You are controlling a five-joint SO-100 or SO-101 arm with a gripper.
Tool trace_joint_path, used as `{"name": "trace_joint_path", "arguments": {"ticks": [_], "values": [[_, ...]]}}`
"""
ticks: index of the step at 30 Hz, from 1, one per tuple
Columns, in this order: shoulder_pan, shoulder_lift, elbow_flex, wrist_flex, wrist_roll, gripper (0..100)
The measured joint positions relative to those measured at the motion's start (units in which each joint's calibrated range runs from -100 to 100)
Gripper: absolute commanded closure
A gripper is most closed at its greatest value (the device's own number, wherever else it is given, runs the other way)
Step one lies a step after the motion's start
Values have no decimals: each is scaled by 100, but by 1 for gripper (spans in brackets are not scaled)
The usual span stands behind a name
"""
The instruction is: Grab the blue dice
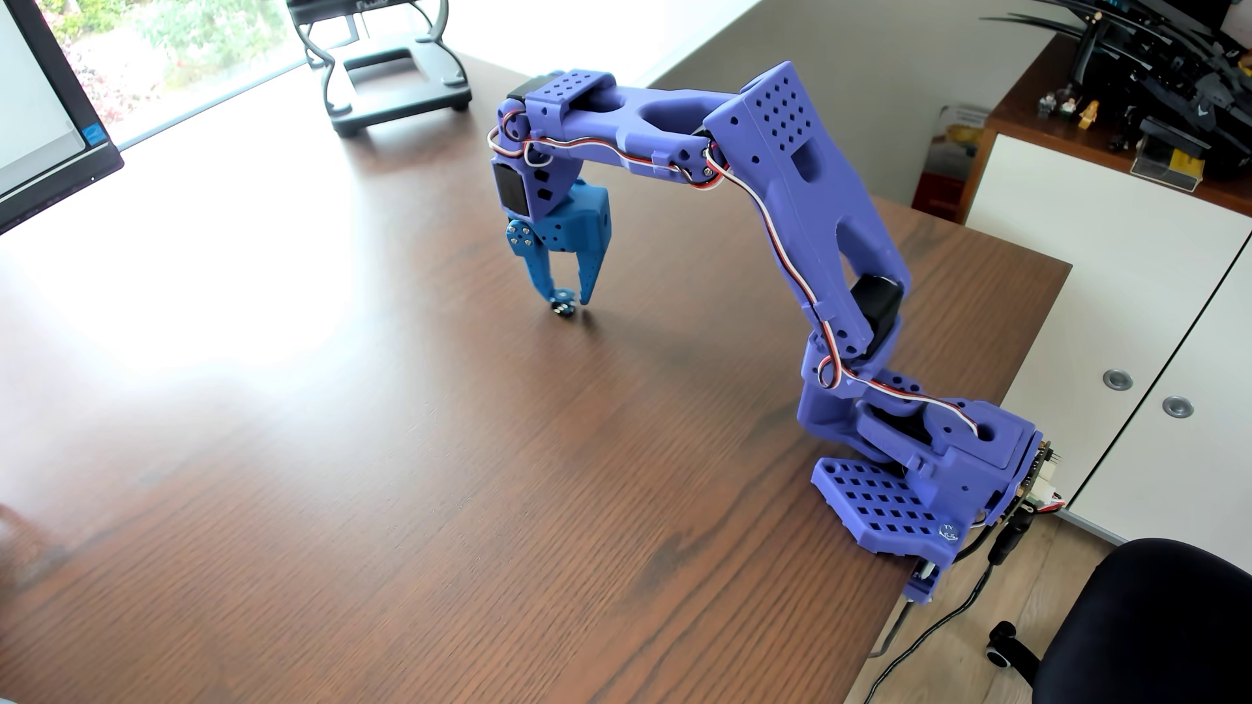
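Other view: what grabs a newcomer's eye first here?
The purple arm arching from the desk's right corner toward the middle dominates the shot. Its lighter-blue gripper points down at the wooden table, fingertips open around the tiny blue dice, which sits at or just above the surface. Next comes the bright window glare washing out the table's left side, and a black stand at the far edge.

Blue dice too small/blurred to read pips; sits between tool tips, contact w/ fingers can't be confirmed. Monitor cut off by left edge, laptop stand by top edge, office chair by bottom-right corner. Bench glare washes out grain at upper left.
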Motion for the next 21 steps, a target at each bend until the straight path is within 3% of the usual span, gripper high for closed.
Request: {"name": "trace_joint_path", "arguments": {"ticks": [21], "values": [[-65, 8, -350, 43, -193, 99]]}}
